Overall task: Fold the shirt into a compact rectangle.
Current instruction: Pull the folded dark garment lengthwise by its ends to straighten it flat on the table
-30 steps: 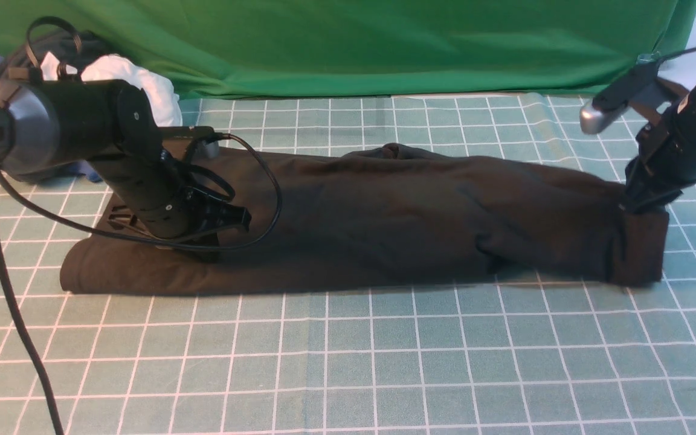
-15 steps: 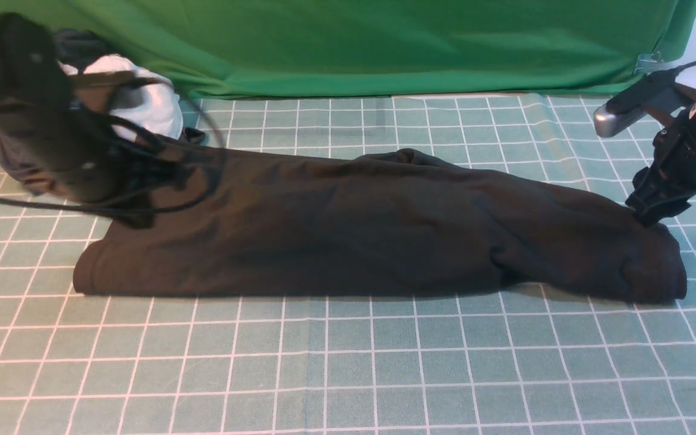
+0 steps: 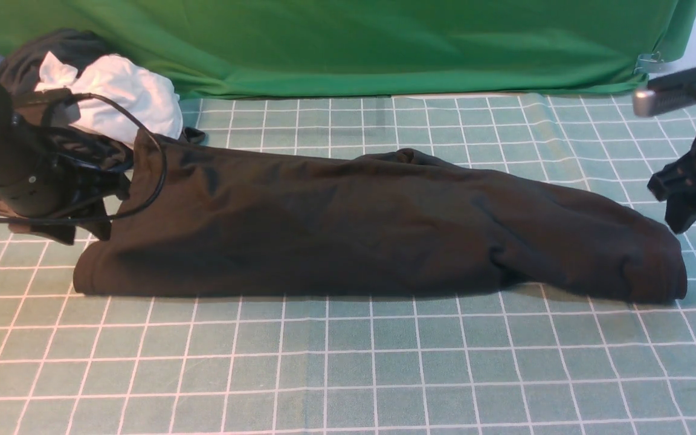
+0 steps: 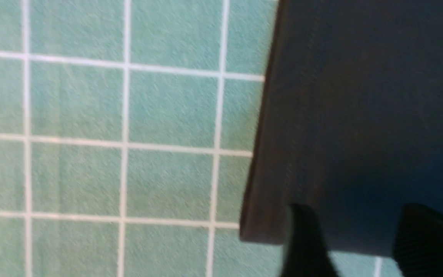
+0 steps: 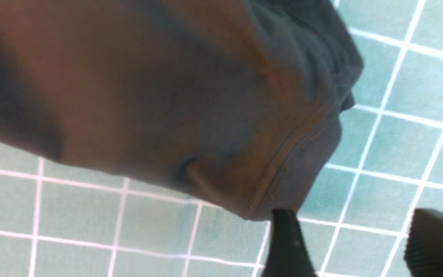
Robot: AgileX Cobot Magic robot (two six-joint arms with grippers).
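Two claws hang over the table, one at each end of the shirt. Behind the arm on the far left, a crumpled white cloth lies on a dark cloth at the back of the mat. The mat is pale green with white squares, and a green curtain hangs behind it.

The left claw is black, with a black wire looping off it. It sits right at the left end of the shirt, by the near corner. In the left wrist view its two fingers are spread wide and pinch nothing. The shirt's straight edge lies below them.

The shirt is dark brown-black. It lies flat on the mat as one long, low strip that runs from left to right across the middle of the table. A small bump of cloth sticks up at its far edge, near the middle. Its right end is round and lumpy, and a sewn hem shows there in the right wrist view.

The right claw is up in the air, just beside that right end and not touching it. Its fingers are spread too, with only the mat between them.
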